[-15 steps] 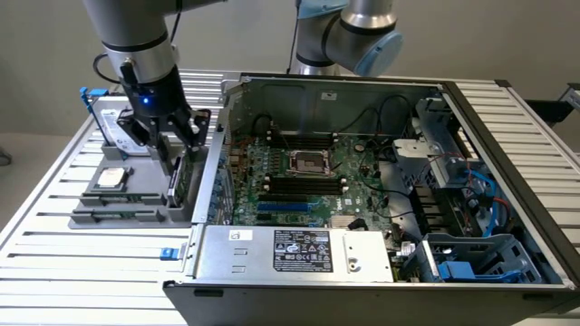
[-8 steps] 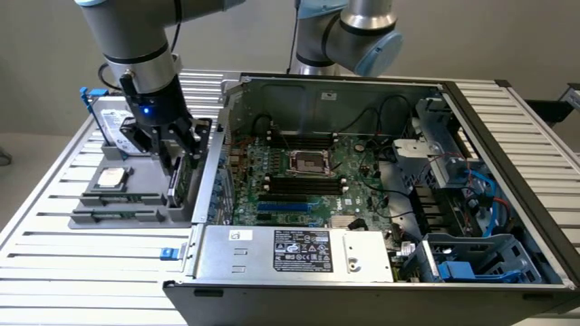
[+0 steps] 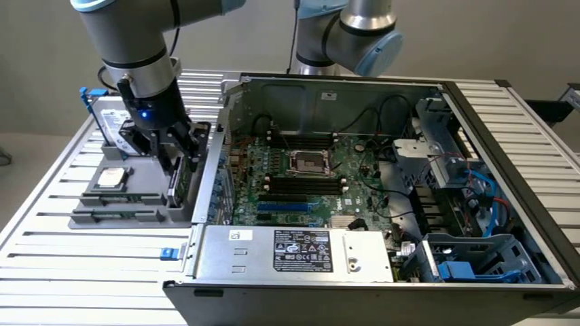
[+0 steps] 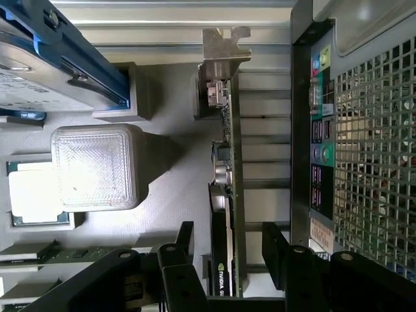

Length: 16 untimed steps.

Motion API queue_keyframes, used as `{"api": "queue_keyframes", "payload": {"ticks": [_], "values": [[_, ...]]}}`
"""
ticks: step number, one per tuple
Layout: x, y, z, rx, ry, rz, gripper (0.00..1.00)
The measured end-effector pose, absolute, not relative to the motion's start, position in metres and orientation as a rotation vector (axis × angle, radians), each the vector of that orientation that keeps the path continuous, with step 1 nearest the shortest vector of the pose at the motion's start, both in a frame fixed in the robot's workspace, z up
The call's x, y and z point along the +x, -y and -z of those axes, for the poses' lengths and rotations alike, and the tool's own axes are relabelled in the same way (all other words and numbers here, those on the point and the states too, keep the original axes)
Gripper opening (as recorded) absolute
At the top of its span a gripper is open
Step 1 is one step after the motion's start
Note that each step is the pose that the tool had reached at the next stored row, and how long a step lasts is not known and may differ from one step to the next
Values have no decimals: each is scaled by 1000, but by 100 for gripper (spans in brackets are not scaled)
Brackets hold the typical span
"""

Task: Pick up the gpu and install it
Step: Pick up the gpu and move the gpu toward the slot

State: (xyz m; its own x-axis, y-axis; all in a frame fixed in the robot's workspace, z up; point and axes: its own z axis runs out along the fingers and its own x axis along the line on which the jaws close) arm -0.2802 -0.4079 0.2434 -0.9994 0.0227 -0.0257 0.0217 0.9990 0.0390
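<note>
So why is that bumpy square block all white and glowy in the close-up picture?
Wrist view: strong light bounces off the pale plastic block and washes it out to white, and the chip by it is bleached too, while the gpu looks much darker. Exterior view: the light is soft and even, with no such glare, and a small blue light glows on the arm.

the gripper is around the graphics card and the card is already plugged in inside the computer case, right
Not quite. The graphics card is not inside the computer case: the exterior view shows it standing on edge in the gray holder beside the case. The gripper is around it, open.
</note>
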Motion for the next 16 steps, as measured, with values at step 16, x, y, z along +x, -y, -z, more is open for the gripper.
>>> {"api": "queue_keyframes", "payload": {"ticks": [16], "values": [[-286,410,-234,47,-3111,-60,55]]}}
